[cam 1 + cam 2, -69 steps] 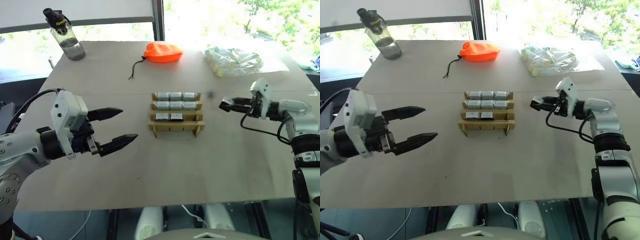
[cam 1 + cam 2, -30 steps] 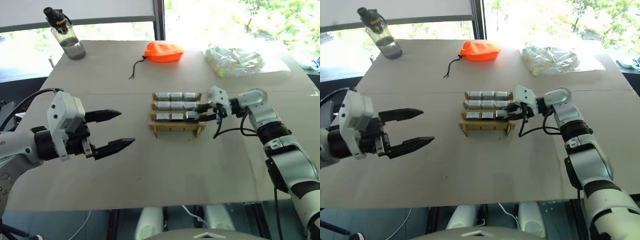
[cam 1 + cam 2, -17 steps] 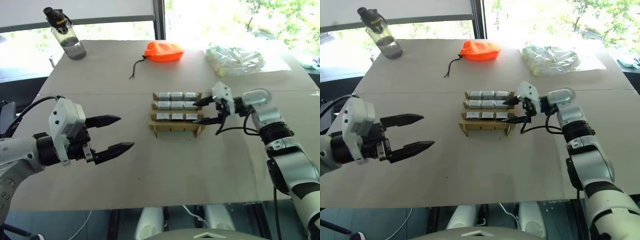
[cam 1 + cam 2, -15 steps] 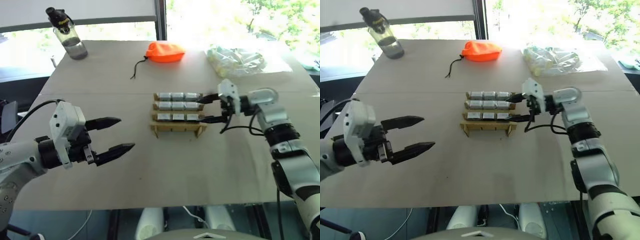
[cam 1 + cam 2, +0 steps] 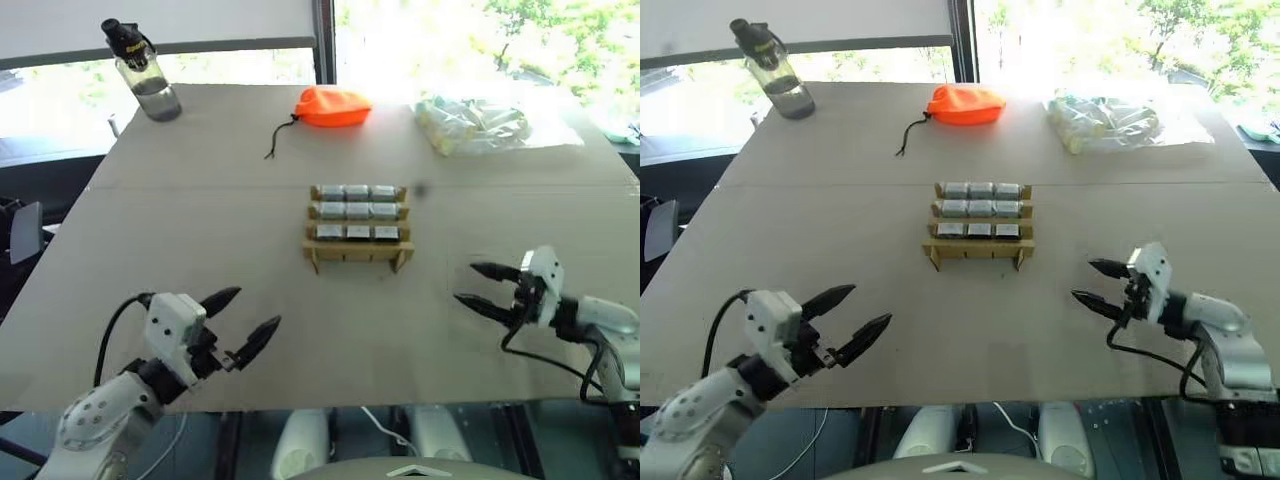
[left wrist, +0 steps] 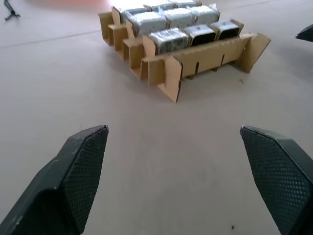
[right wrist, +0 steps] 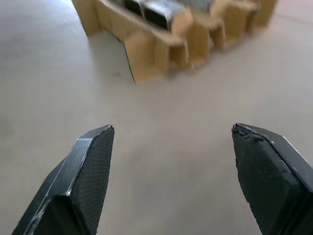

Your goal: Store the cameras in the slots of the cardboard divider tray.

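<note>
The cardboard divider tray (image 5: 392, 255) stands at the middle of the table, three rows of three slots. Silver-grey cameras (image 5: 358, 211) fill all its rows; the near row shows in the left wrist view as cameras (image 6: 168, 38) behind the front strip. My left gripper (image 5: 240, 320) hangs open low over the table's near left part, well short of the tray, nothing between its fingers. My right gripper (image 5: 478, 286) is open too, to the right of the tray and nearer the front edge, empty. The tray's corner (image 7: 146, 58) lies ahead of it.
A water bottle (image 5: 145, 84) stands at the far left corner. An orange pouch (image 5: 330, 105) with a black cord lies at the far middle. A clear bag of pale items (image 5: 480, 125) sits at the far right. Bare tabletop surrounds the tray.
My right gripper let go of a camera in the tray's near right slot, opened, and drew back right toward the front edge. My left gripper sank toward the near left edge, still open.
</note>
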### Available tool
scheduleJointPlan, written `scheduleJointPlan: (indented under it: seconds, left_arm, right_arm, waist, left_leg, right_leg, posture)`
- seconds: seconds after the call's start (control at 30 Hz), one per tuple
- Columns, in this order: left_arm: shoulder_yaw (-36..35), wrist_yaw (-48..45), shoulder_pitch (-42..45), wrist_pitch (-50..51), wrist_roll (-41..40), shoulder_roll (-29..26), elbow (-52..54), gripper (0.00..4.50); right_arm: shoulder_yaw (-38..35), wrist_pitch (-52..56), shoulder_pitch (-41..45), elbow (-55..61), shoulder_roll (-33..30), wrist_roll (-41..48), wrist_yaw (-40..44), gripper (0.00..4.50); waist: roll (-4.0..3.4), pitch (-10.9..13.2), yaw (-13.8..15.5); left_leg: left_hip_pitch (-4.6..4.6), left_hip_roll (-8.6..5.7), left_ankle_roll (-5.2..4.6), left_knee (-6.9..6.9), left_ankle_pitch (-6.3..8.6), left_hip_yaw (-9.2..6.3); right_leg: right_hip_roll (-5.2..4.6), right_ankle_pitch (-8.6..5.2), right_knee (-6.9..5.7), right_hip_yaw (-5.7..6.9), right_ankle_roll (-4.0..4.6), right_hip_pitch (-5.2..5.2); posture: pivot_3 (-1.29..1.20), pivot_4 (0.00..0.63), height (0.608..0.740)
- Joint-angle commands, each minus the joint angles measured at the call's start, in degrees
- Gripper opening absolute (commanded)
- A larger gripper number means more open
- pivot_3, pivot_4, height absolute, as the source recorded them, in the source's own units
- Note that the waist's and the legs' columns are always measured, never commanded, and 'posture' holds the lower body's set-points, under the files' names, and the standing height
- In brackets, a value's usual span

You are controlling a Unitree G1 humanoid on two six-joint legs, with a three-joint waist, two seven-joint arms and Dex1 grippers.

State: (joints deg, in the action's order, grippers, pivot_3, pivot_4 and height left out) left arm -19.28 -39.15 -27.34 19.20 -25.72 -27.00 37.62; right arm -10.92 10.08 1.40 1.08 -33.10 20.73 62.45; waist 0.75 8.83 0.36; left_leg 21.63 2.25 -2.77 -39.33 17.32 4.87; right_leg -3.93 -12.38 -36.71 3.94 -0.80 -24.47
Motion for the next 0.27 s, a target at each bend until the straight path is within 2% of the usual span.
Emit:
scheduleJointPlan:
  seconds: [0.03,0.13,0.27]
  left_arm:
    - [4.8,2.7,-2.4,-9.7,6.1,5.3,-3.8,4.50]
    - [5.0,2.9,-3.3,-13.6,6.7,7.6,-7.1,4.50]
    - [4.3,1.9,-3.3,-18.3,6.4,8.0,-12.0,4.50]
  right_arm:
    - [-4.3,-7.8,-5.5,-0.6,1.2,-1.6,-4.8,3.79]
    - [-5.2,-10.5,-7.8,-1.7,1.5,-1.6,-6.4,3.79]
    - [-5.3,-13.9,-9.8,-2.1,1.6,-1.4,-6.8,3.79]
  waist:
    - [0.12,-0.2,0.3]
    - [0.17,-0.2,0.2]
    - [0.19,-0.2,0.3]
  left_leg:
    - [0.00,-0.01,-0.03,0.01,0.02,0.01]
    - [0.04,0.05,-0.10,0.00,0.07,0.09]
    - [0.02,0.12,-0.11,0.00,0.07,0.04]
  right_leg:
    - [0.01,0.00,0.01,0.00,-0.01,0.00]
    - [0.09,0.01,0.00,-0.05,-0.01,-0.10]
    - [0.16,-0.05,-0.02,-0.03,0.02,-0.11]
  posture:
    - [0.00,0.150,0.740]
    - [0.00,0.150,0.740]
    - [0.00,0.150,0.740]
